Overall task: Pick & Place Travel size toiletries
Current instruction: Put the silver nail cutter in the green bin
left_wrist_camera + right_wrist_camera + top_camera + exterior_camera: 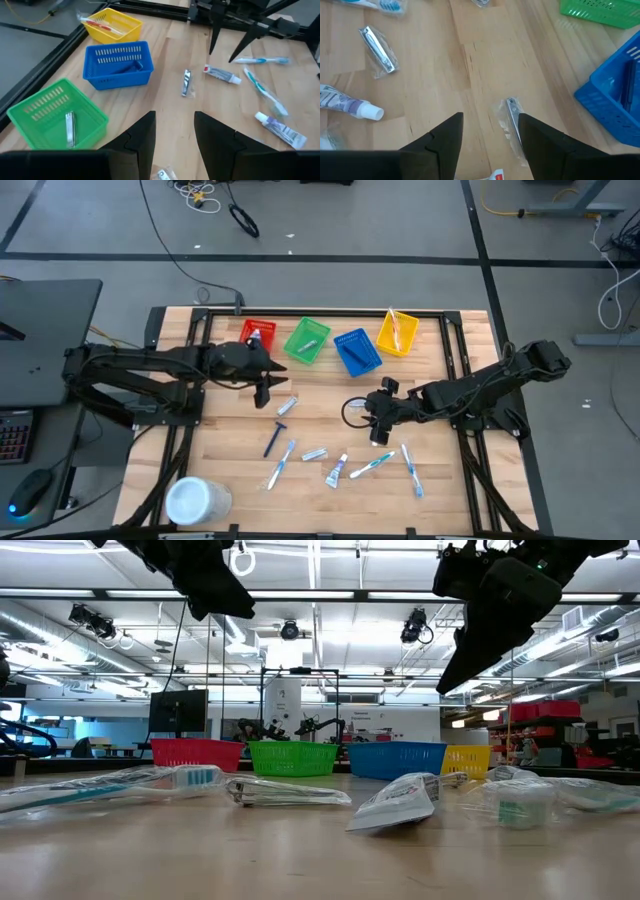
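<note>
Wrapped toiletries lie flat on the wooden table: a dark blue razor [273, 440], toothbrushes [282, 463] [372, 465] [411, 468], a white tube [337, 470] and a wrapped metal clipper [287, 406]. My left gripper [268, 385] [172, 135] hovers open above the table in front of the red basket, near that clipper. My right gripper [380, 425] [487, 145] hangs open over mid-table. A second wrapped clipper [512, 117] [186, 82] lies below it, beside one finger. A red-capped tube [222, 75] lies close by. In the low view both grippers [210, 580] [500, 610] hang well above the items.
Four baskets stand in a row along the far edge: red [258, 335], green [307, 340] with a clipper inside [70, 127], blue [357, 352], yellow [397, 332] holding an orange item. A big white round tub [197, 500] stands at the near left corner. Bare wood shows between the two grippers.
</note>
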{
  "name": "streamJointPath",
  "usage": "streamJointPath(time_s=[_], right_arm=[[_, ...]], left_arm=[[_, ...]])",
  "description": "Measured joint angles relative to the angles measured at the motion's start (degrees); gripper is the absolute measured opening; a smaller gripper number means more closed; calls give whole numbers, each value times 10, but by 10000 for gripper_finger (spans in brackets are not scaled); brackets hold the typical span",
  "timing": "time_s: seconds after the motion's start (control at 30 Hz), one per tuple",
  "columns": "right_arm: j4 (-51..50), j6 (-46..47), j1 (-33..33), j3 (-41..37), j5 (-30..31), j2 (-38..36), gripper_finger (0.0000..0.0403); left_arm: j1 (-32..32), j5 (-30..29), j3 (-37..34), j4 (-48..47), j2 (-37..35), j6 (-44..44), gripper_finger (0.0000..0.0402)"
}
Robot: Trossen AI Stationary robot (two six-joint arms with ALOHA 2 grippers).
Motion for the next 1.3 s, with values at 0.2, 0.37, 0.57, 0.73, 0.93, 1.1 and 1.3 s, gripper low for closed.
streamJointPath(time_s=[0.2,0.37,0.57,0.73,0.93,1.1,1.3], right_arm=[[0,0,0,0,0,0,202],[1,1,0,0,1,0,202],[4,6,0,0,1,0,202],[2,6,0,0,1,0,202],[7,6,0,0,1,0,202],[10,-2,0,0,1,0,202],[10,-1,0,0,1,2,202]], left_arm=[[0,32,8,-10,0,-6,141],[0,32,20,-5,9,-4,141],[0,33,19,-9,34,-9,141],[0,34,19,-1,34,-14,141],[0,34,19,5,34,-20,141],[-2,34,19,0,43,-14,141],[-13,22,14,1,78,-39,141]])
